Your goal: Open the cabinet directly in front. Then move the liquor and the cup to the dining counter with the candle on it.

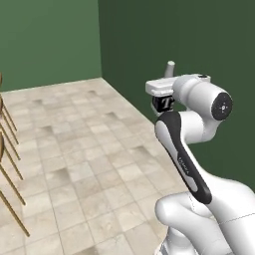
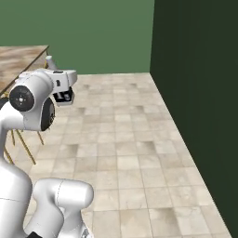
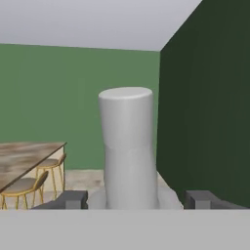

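Facing a corner of green walls, the end effector has its jaws set wide on either side of a pale grey cylinder standing upright between them; whether the fingertips clamp its flared foot I cannot tell. The dining counter tabletop lies off to the left, with gold-framed stools tucked beside it. The floor is tiled.

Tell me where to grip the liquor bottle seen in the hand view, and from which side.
Grip the liquor bottle low, on the wider body under its shoulder, not on the smooth round grey neck, which would probably slip. Come at its two opposite flanks, square to its upright axis, as the gripper does now, with one of its fingertips on either side.
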### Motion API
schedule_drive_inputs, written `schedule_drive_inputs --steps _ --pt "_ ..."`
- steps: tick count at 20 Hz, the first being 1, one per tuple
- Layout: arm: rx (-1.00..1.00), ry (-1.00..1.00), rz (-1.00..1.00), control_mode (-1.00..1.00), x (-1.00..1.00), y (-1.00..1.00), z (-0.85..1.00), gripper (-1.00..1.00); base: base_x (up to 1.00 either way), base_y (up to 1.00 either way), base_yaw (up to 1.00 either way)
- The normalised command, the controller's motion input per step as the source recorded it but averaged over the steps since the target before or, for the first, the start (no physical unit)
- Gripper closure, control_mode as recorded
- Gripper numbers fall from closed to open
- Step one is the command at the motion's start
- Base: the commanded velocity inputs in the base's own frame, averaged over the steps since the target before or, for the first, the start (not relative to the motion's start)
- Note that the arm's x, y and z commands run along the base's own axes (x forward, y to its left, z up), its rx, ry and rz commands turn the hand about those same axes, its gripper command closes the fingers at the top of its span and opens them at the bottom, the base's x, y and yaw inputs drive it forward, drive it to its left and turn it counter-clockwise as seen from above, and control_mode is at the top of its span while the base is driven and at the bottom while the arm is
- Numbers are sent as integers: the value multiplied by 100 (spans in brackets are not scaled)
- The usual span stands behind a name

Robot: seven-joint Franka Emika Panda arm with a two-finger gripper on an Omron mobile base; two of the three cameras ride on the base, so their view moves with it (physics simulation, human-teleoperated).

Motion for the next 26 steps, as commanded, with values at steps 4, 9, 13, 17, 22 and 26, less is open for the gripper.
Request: schedule_drive_inputs --steps 4,9,13,17,22,26 --pt "0 0 0 100 0 0 0 100 100 -15 5" --pt "0 0 0 100 0 0 0 100 100 -14 6" --pt "0 0 0 100 0 0 0 100 100 -2 11" --pt "0 0 0 100 0 0 0 100 100 -1 15" --pt "0 0 0 100 0 0 0 100 100 -7 23" --pt "0 0 0 100 0 0 0 100 100 -18 49"
